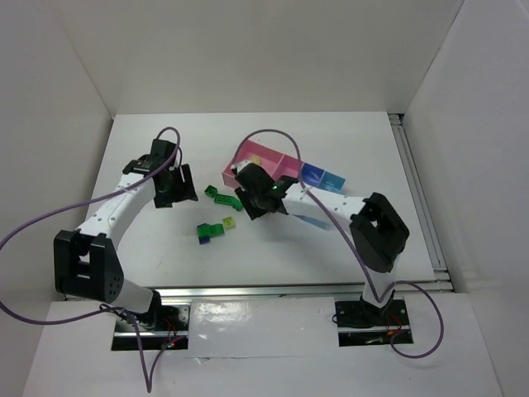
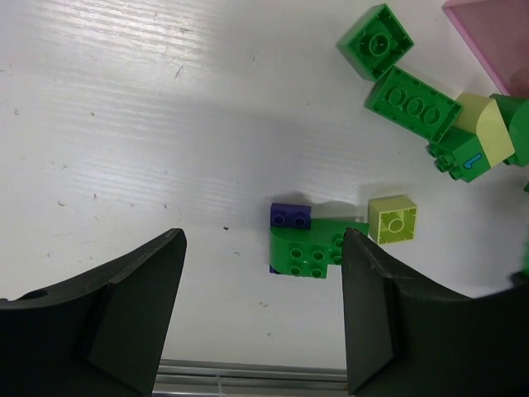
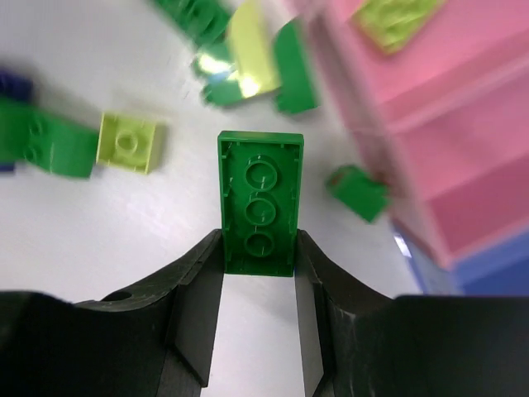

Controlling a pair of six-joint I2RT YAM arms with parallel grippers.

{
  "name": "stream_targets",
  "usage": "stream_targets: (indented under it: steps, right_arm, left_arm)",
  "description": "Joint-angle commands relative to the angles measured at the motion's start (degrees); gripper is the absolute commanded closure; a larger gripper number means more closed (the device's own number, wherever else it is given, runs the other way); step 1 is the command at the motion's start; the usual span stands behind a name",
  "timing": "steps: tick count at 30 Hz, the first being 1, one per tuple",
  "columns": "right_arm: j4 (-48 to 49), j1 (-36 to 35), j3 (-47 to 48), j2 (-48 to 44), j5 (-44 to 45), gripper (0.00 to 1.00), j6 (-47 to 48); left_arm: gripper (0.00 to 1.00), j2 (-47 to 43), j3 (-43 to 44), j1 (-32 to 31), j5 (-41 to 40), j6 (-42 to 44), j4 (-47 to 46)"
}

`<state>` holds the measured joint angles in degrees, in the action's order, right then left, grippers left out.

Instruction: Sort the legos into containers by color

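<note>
The right gripper [image 3: 260, 246] is closed on a flat green brick [image 3: 260, 194], one finger pressed against each long side near its close end. The brick's hollow underside, with three round tubes, faces the wrist camera, and its far end sticks out past the fingertips.

Just to the right of this gripper runs the row of containers. There is a pink bin [image 3: 430, 124] with a lime brick [image 3: 395, 12] inside, and closer in, a blue bin [image 3: 488, 265]. A small green brick [image 3: 357, 192] lies between the held brick and the pink wall. To the gripper's left sits a lime square brick [image 3: 128, 142]. Ahead is a blurred cluster of green and pale yellow pieces.

The left gripper [image 2: 263, 248] hovers over the white table [image 2: 124, 124] with its jaws spread wide. Just ahead of its fingertips lies a studded green brick [image 2: 307, 252], partly hidden by one finger, with a dark blue brick [image 2: 289, 217] touching its far side. Farther ahead and to that same side lie a green square brick [image 2: 376, 41] and a long green brick [image 2: 412, 103].
</note>
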<state>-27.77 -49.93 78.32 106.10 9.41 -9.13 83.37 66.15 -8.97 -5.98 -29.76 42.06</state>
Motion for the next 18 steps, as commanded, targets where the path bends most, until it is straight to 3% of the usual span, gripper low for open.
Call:
stream_targets:
  steps: [1,6,11,14,15,16,17,18]
  right_arm:
    - [2.9,2.38,0.07,-6.69,10.61,0.72,-5.37]
    - [-1.04,8.95,4.55,-3.46,18.97,0.72,-10.99]
    - [3.59,14.07,5.44,-0.82,17.67,0.72,-10.56]
    - [4.21,16.44,8.59,2.42,16.87,0.67,-10.03]
    - [3.69,16.45,10.69,3.31,16.35,0.6,-9.51]
    - [2.99,17.14,11.84,4.1,16.86,0.49,-9.51]
    - [2.98,17.15,12.81,4.81,16.87,0.3,-8.64]
    - [2.98,17.15,14.21,5.42,16.87,0.23,-8.11]
  left_arm:
    - [0.21,-1.81,2.75,0.71,0.88,2.69,0.3]
    - [0.19,-1.29,3.99,1.85,0.97,3.74,0.3]
    - [0.19,-1.28,4.51,1.85,2.64,3.74,0.3]
    - [0.19,-1.28,4.51,1.85,2.64,3.74,0.3]
    - [0.19,-1.28,5.04,1.85,2.64,3.74,0.3]
    - [0.19,-1.28,5.04,1.85,2.64,3.74,0.3]
    - [0.19,-1.28,5.04,1.85,2.64,3.74,0.3]
    - [0.19,-1.28,5.04,2.38,2.64,3.74,0.3]
